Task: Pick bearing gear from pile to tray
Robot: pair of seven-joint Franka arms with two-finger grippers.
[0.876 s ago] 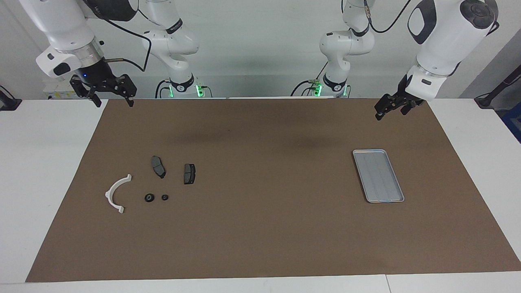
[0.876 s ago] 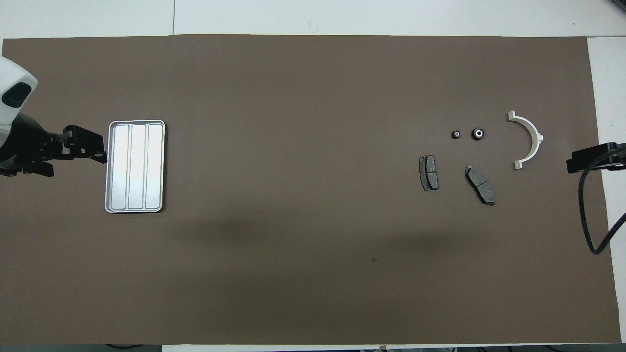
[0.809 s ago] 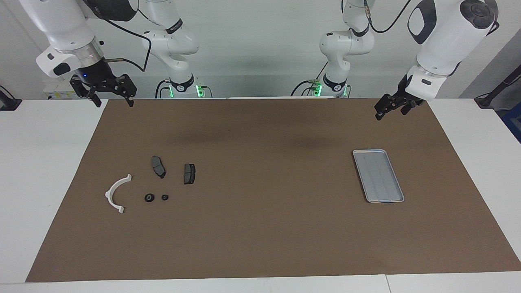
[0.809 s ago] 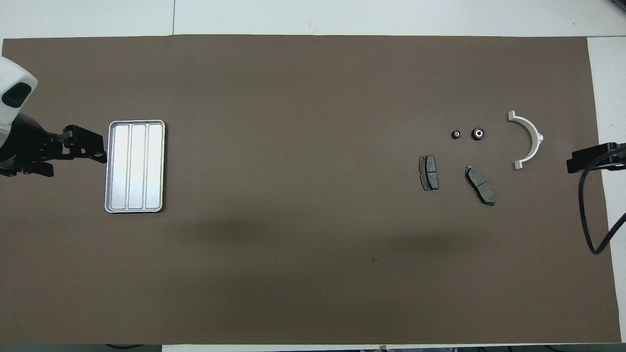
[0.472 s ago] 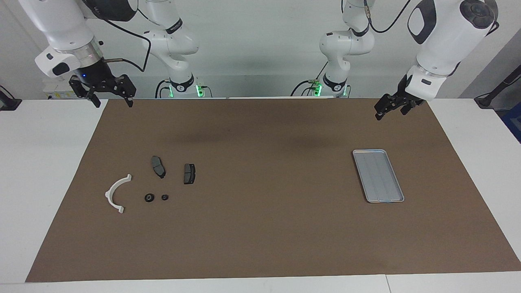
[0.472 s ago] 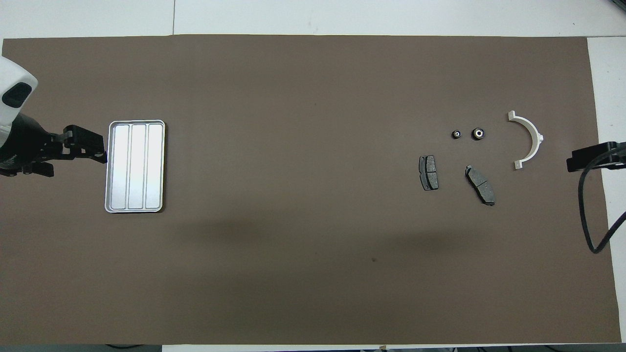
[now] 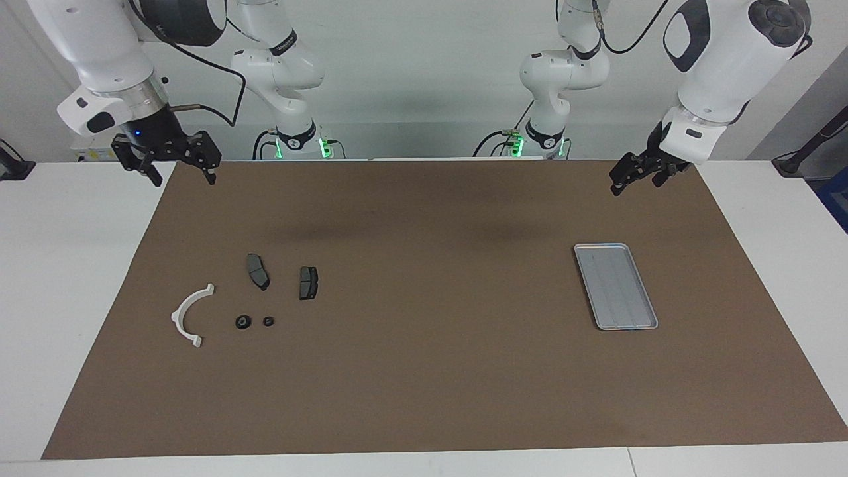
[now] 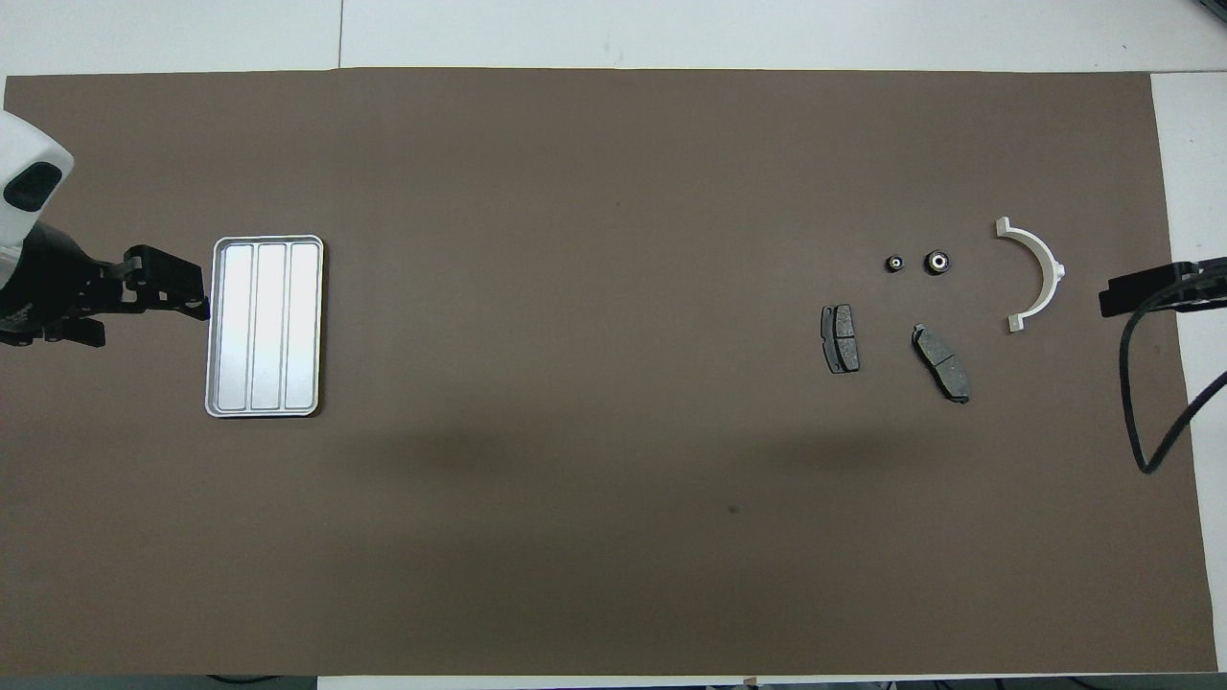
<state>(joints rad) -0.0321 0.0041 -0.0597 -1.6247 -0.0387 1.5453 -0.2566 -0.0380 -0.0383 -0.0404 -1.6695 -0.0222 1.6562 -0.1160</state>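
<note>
The pile lies toward the right arm's end of the table: a white semicircular bracket (image 7: 187, 315) (image 8: 1042, 276), two dark grey brake pads (image 7: 258, 271) (image 7: 308, 283), and two small black round bearing gears (image 7: 243, 322) (image 7: 267, 321), which also show in the overhead view (image 8: 937, 261) (image 8: 893, 263). The silver tray (image 7: 616, 286) (image 8: 266, 326) lies empty toward the left arm's end. My right gripper (image 7: 183, 173) (image 8: 1141, 292) is open and empty, raised over the mat's edge beside the bracket. My left gripper (image 7: 636, 184) (image 8: 163, 292) is open and empty, raised beside the tray.
A large brown mat (image 7: 424, 384) covers most of the white table (image 7: 59, 278). A black cable (image 8: 1145, 412) hangs from the right arm over the mat's edge. Between pile and tray lies bare mat.
My right gripper has shifted slightly toward the bracket and dipped a little. The left arm, the pile and the tray have not moved.
</note>
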